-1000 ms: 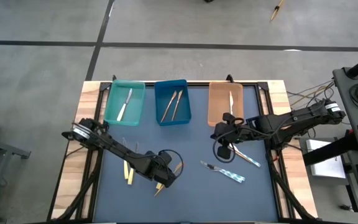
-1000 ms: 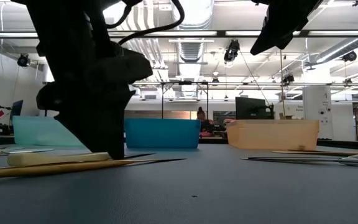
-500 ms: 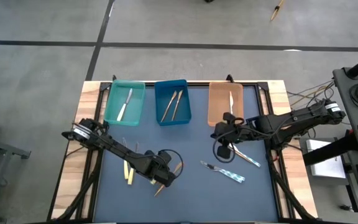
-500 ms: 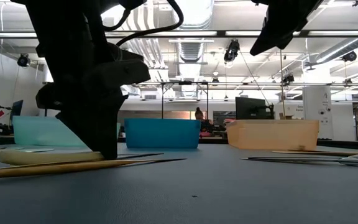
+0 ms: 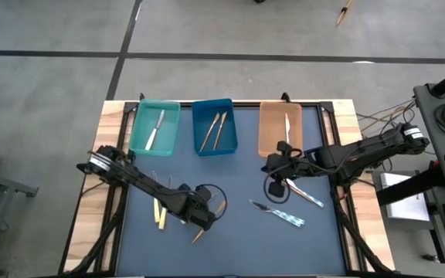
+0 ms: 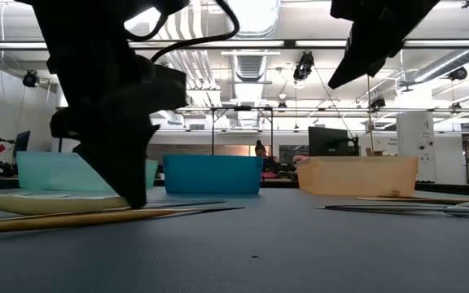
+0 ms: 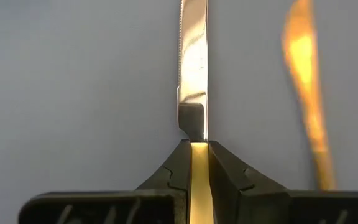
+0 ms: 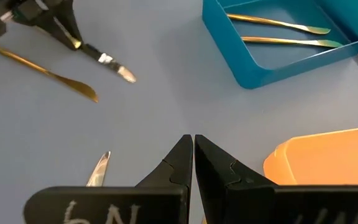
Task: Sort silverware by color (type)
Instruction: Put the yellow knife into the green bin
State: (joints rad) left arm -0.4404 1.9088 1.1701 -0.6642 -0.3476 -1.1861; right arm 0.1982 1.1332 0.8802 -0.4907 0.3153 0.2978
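Across the trays, you are partway through: the teal tray [image 5: 154, 127], blue tray [image 5: 214, 126] and orange tray [image 5: 280, 128] are already holding pieces. Your left gripper [image 7: 197, 149] is clamping a cream-handled knife [image 7: 193, 68] near the table's front, while several pieces are lying loose on the mat [image 5: 238, 185]. Your right gripper [image 8: 193, 144] is hovering shut and empty just before the orange tray.

Teal tray [image 5: 140, 127], blue tray [image 5: 230, 123], orange tray [image 5: 271, 127]: side by side along the dark mat's [image 5: 238, 247] twelve o'clock edge. Wooden table [image 5: 91, 216] beneath.

You see three trays, teal [image 5: 154, 128], blue [image 5: 214, 127] and orange [image 5: 280, 128], each holding silverware [image 5: 154, 130], above both arms.
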